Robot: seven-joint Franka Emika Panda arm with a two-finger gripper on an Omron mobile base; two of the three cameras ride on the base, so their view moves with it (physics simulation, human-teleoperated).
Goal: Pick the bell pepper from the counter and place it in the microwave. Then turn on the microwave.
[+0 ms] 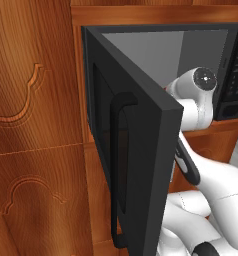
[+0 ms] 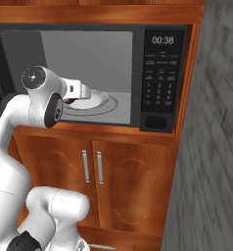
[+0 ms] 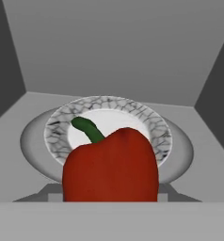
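The microwave point(image 2: 162, 73) stands open, its black door point(image 1: 141, 150) swung out to the left. My arm reaches into the grey cavity. The gripper point(image 2: 82, 93) is shut on the bell pepper point(image 3: 111, 164), which is red with a green stem and sits close before the hand camera, hiding the fingertips. A sliver of the pepper's red point(image 2: 69, 101) shows under the hand in the right base view. The pepper hangs in front of and over a white plate point(image 3: 151, 124) with a marbled rim, which lies on the glass turntable point(image 3: 34, 141). The counter is out of view.
The open door's bar handle point(image 1: 118, 165) juts toward the base on the left. The keypad point(image 2: 160, 81) with a lit clock is right of the cavity. Wooden cabinet doors point(image 2: 113, 181) lie below, and a grey wall point(image 2: 211, 147) closes the right side.
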